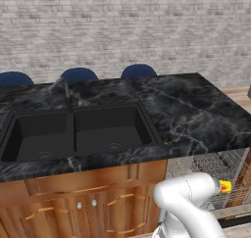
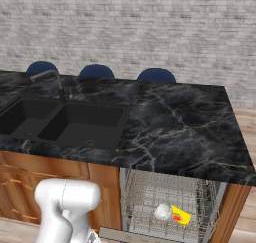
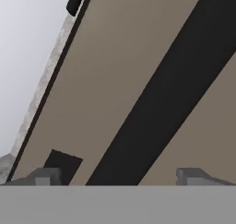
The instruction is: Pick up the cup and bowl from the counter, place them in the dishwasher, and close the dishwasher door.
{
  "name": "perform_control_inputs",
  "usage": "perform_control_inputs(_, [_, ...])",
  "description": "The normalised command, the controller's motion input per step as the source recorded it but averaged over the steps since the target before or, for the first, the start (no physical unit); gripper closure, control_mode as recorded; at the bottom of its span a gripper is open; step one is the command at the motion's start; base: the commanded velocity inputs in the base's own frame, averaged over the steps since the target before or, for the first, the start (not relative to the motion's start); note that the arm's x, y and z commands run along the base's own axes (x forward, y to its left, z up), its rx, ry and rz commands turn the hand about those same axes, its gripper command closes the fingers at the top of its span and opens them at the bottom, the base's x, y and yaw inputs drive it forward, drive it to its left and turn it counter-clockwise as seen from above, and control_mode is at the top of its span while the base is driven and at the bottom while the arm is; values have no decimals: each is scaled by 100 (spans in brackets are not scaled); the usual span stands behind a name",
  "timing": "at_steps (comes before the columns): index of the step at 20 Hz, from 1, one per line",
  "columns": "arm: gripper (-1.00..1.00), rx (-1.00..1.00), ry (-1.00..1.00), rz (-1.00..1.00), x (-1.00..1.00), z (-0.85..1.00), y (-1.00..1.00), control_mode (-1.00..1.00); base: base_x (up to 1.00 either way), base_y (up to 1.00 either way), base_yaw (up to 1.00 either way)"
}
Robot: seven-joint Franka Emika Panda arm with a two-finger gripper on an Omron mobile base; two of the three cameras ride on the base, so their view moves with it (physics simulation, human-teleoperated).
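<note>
The left base view sits behind the arm, a bit to its left, and looks forward and down. The counter fills the middle, the sink is at 9 o'clock, and the open dishwasher peeks in at 4 o'clock.

The right base view sits behind the arm on its right side and looks forward and down too. Here the sink is at 9 o'clock and the dishwasher is at 6 o'clock, seen from above.

Both views share the counter, the sink, the dishwasher, the blue stools and the brick wall.

The hand view is very close to a tan panel with a dark stripe running from 7 to 1 o'clock.
</note>
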Motion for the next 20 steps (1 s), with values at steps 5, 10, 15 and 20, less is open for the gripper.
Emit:
perform_control_inputs(5, [-100,0,0,-1,41,-30,-33,-100,0,0,0])
perform_control_inputs(10, [-100,0,0,0,59,-24,-34,-100,0,0,0])
perform_control_inputs(15, [-100,0,0,0,73,-15,-31,-100,0,0,0])
perform_control_inputs(20, [-100,0,0,-2,94,-15,-24,-100,0,0,0])
